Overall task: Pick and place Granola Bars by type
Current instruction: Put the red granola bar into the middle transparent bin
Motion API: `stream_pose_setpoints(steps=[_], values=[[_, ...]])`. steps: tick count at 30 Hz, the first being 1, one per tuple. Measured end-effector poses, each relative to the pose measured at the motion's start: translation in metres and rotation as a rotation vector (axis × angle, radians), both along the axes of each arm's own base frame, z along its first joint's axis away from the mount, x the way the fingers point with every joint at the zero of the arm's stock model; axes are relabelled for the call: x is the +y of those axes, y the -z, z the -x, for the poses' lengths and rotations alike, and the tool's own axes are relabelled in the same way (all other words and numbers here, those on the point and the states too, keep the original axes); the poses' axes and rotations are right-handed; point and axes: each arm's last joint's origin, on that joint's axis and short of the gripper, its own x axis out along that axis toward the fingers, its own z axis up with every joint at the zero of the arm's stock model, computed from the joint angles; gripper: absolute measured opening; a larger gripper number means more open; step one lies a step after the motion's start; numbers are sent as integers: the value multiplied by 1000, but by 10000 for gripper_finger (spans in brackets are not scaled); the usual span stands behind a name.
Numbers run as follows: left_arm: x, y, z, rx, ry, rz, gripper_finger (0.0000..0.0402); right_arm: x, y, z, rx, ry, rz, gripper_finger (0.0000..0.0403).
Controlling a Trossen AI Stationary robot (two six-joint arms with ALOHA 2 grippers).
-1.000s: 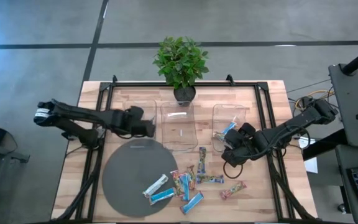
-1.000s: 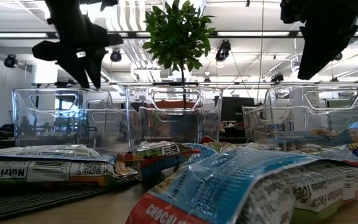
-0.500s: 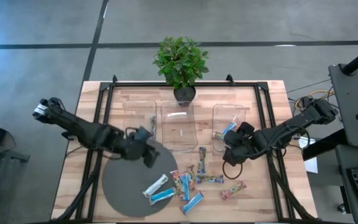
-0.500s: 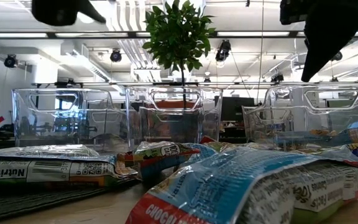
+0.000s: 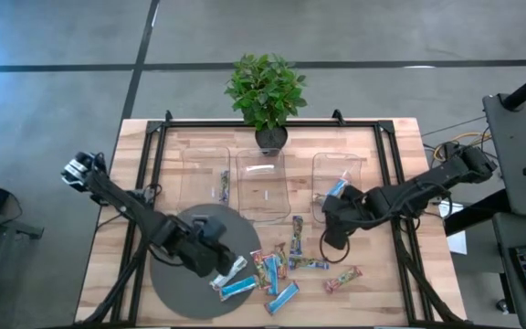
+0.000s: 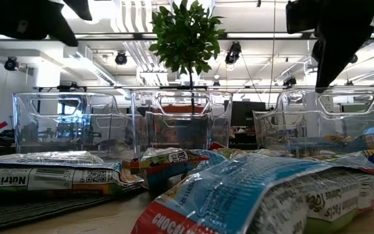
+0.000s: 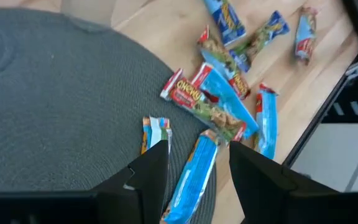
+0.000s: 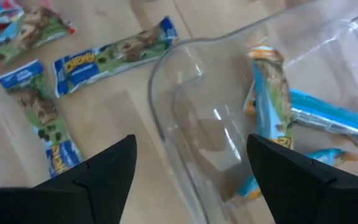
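Sorted so far: the right tray point(image 5: 339, 187) already held a few blue-and-white bars point(image 8: 303, 115), and the left tray point(image 5: 205, 178) held one dark bar point(image 5: 224, 184).
Middle tray: the centre tray point(image 5: 262, 183) looked empty (nothing of the third kind placed yet, as far as the high view showed).
Left to sort: most of the Granola Bars point(image 5: 277, 265) lay loose on the table point(image 5: 382, 274), clustered between the round grey mat point(image 5: 183, 239) and the table's right half; two blue ones point(image 7: 194, 177) rested on the mat's edge.
Left gripper: the left gripper point(image 7: 194, 171) hovered over the mat with its fingers spread and empty, a blue bar lying between them below.
Right gripper: the right gripper point(image 8: 188, 165) hung at the right tray's near rim, fingers apart, carrying nothing.
Judgement: the task seemed under halfway, with roughly nine bars waiting.
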Motion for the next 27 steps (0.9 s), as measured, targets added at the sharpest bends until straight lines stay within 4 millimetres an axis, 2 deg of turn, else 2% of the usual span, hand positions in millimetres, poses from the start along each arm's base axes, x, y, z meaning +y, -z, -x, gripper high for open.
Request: stream_pose_setpoints(steps=[8,15,18,27], values=[[-11,14,-5,60,55,21,153,1,0,1,4,-19,4,292],[-22,44,-17,197,61,29,153,1,0,1,2,-15,4,292],[-28,51,-26,255,57,-2,153,1,0,1,1,-11,2,292],[-46,37,-52,328,163,-113,153,7,-3,2,-3,-35,-9,292]])
